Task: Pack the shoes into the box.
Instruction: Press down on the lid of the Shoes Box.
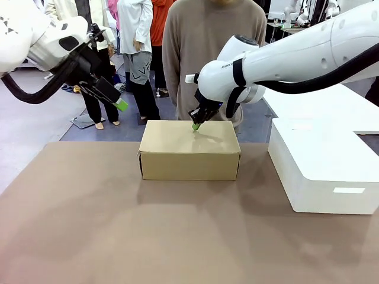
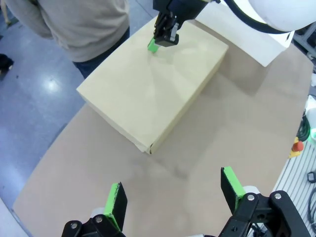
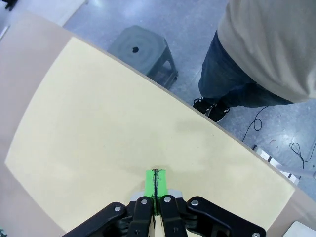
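Green pads of the right tool (image 1: 195,126) are pressed together with nothing between them, tip on the lid of the box (image 1: 189,151) near its far edge, right of centre. Right wrist view confirms it: fingers clenched into one point, touching or just above the cardboard (image 3: 123,148); can't tell which.

Left tool (image 2: 175,197) is released, fingers wide apart, empty, held high over the bench's left side, well clear of the box. In the front view it hangs at upper left (image 1: 118,102).

Box sits mid-bench (image 1: 89,225), toward the far edge, long side facing us, lid down flat. Shoes aren't visible; presumably inside, so packing looks done bar pressing the lid home.

Handling judgement:
- Thin tan cardboard, light even when loaded. Will slide on the smooth bench if pushed sideways, so push straight down.
- Lid is a flat flap: flexes mid-span, stiffer above the walls. Press near edges or corners, not the centre, or it dents.
- Surface is smooth and matte, with no handle. To move it, pinch a wall or lid edge, or squeeze the two short ends between both tools.

Person (image 1: 213,35) stands just beyond the far side. White box (image 1: 320,171) sits at right, apart from the tan one.
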You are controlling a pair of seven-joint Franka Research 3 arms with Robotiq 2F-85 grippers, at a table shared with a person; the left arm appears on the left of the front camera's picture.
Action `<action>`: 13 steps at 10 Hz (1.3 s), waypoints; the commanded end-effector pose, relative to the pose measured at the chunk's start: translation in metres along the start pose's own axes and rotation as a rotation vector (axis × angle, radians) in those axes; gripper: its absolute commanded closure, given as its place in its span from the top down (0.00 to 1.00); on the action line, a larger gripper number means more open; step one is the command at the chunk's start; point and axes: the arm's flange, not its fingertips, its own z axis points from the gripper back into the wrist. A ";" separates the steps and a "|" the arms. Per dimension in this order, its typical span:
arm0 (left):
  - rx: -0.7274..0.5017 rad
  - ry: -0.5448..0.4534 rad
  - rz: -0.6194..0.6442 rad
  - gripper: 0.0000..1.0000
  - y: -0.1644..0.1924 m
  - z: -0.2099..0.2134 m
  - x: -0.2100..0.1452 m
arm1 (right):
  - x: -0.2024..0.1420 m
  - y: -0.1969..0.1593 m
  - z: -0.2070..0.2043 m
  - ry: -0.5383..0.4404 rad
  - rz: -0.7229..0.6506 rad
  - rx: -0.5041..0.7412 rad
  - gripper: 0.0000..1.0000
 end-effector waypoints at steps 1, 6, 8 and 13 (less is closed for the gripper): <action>0.009 0.002 0.000 1.00 0.001 0.002 -0.002 | 0.004 0.010 0.037 -0.010 -0.010 0.024 0.00; 0.009 0.002 0.000 1.00 0.001 0.002 -0.002 | -0.022 0.030 0.078 0.025 0.053 0.035 0.00; 0.009 0.002 0.000 1.00 0.001 0.002 -0.002 | -0.033 0.040 0.098 0.022 0.082 0.050 0.00; 0.009 0.002 0.000 1.00 0.001 0.002 -0.002 | -0.023 0.038 0.098 0.044 0.043 0.004 0.00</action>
